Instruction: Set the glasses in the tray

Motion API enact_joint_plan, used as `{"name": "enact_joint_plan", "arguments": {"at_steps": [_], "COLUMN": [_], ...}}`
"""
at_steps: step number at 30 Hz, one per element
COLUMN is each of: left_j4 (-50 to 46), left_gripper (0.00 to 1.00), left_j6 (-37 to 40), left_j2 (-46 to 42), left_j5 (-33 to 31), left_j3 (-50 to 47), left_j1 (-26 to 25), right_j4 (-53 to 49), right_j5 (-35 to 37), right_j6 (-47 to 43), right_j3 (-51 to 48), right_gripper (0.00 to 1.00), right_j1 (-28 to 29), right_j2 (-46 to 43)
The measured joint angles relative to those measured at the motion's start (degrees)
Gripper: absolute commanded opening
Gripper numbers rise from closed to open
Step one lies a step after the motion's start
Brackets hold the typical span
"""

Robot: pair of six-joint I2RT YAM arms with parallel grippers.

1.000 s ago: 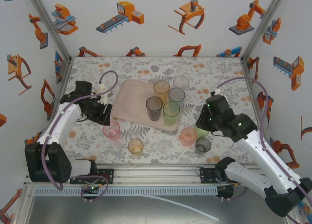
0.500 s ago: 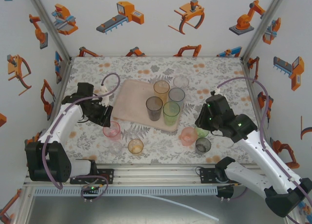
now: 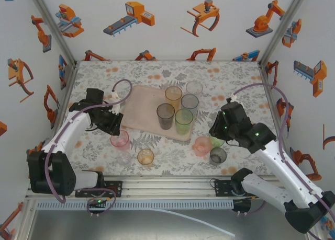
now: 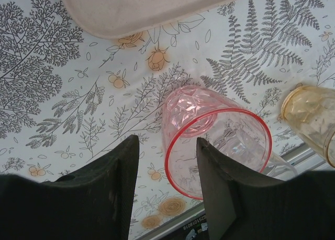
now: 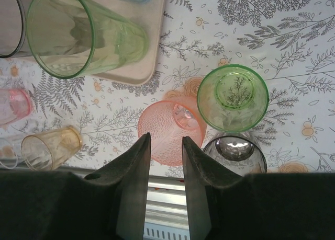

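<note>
The pale pink tray (image 3: 142, 105) holds several upright glasses, among them a smoky one (image 3: 165, 115) and a green one (image 3: 183, 121). A pink glass (image 3: 120, 140) stands left of the tray's front. My left gripper (image 3: 116, 126) is just behind it. In the left wrist view the left gripper (image 4: 167, 143) is open, its jaws on either side of the near wall of the pink glass (image 4: 220, 146), with a gap still showing. My right gripper (image 3: 215, 133) is open and narrow over a salmon glass (image 5: 170, 130), beside a green glass (image 5: 233, 96) and a smoky glass (image 5: 234, 152).
An amber glass (image 3: 145, 157) and a clear glass (image 3: 124, 157) stand near the table's front edge by the metal rail (image 3: 167, 185). The tray's left half is bare. The enclosure walls are close on both sides.
The left gripper has moved slightly right, towards the pink glass, and its jaws have narrowed. The right arm and the glasses have not moved.
</note>
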Motion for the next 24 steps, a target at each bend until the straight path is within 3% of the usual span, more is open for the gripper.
{"name": "enact_joint_plan", "arguments": {"at_steps": [4,11,18,24], "left_j4": [0.0,-2.4,-7.4,-8.5], "left_gripper": [0.51,0.68,0.82,0.78], "left_j6": [0.0,-0.2,-1.6,-5.6], "left_j2": [0.0,-1.2,-3.3,0.7], "left_j5": [-0.4,-1.1,-1.1,-0.4], "left_j3": [0.0,2.4,12.9,25.3], "left_j1": [0.0,0.0,0.0,0.0], "right_j4": [0.1,1.3,6.4,13.4], "right_j5": [0.4,1.5,0.5,-4.0], "right_j6": [0.1,0.0,-0.3,-1.7], "right_j3": [0.0,1.4,3.5,3.6], "right_gripper": [0.33,0.33,0.31,0.3], "right_j1": [0.0,-0.4,-6.2,-10.2], "right_j2": [1.0,9.3,14.8,21.6]}}
